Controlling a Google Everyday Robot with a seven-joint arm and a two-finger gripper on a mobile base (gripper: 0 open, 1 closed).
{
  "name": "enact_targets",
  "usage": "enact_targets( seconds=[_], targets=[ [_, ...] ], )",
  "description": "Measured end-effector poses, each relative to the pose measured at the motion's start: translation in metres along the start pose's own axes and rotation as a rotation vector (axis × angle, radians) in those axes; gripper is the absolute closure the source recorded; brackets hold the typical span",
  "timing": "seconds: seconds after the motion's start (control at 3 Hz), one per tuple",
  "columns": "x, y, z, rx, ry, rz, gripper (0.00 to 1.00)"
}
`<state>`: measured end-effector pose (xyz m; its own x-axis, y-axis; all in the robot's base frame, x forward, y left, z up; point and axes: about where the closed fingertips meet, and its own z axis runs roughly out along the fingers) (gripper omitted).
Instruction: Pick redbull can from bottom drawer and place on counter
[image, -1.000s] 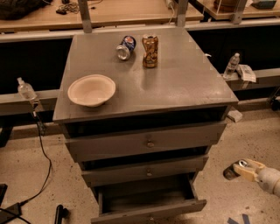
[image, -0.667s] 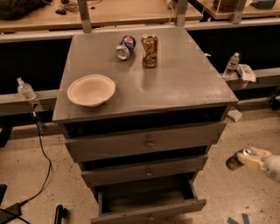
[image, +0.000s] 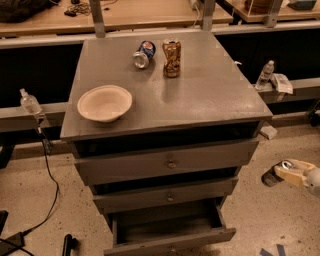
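The hand (image: 289, 172) hangs low at the right edge of the view, just above the speckled floor (image: 260, 220) and well apart from the grey cabinet. It is closed. A small round silver spot shows on it, with a dark shape just to its left. I cannot tell whether either of them is the redbull can, and I cannot place that can anywhere else in view.

The bottom drawer (image: 170, 234) stands pulled out, its dark inside open to the camera. The middle drawer (image: 169, 196) and the top drawer (image: 171, 163) above it are pushed in.

On the grey tabletop (image: 210, 95) a pale bowl (image: 104, 102) sits near the front left corner. Toward the back, a blue can (image: 144, 54) lies on its side, and a dented brown-gold can (image: 171, 58) stands upright just to its right. The right half of the tabletop is bare.

A clear plastic bottle (image: 31, 104) rests on the ledge to the left, with a black cable (image: 48, 165) trailing down to the floor. A second bottle (image: 266, 74) stands on the ledge to the right. Tan desks (image: 130, 15) run along the back.
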<state>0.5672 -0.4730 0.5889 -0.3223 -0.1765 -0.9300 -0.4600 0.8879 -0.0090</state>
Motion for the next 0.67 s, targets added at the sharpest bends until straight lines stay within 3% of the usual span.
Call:
enact_targets(
  seconds=[0.33,0.67],
  targets=[
    [-0.037,-0.019,-0.008,0.015,-0.019,-0.003,1.00],
    [-0.112,-0.055,-0.027,0.044,-0.037,-0.061,1.00]
  ],
)
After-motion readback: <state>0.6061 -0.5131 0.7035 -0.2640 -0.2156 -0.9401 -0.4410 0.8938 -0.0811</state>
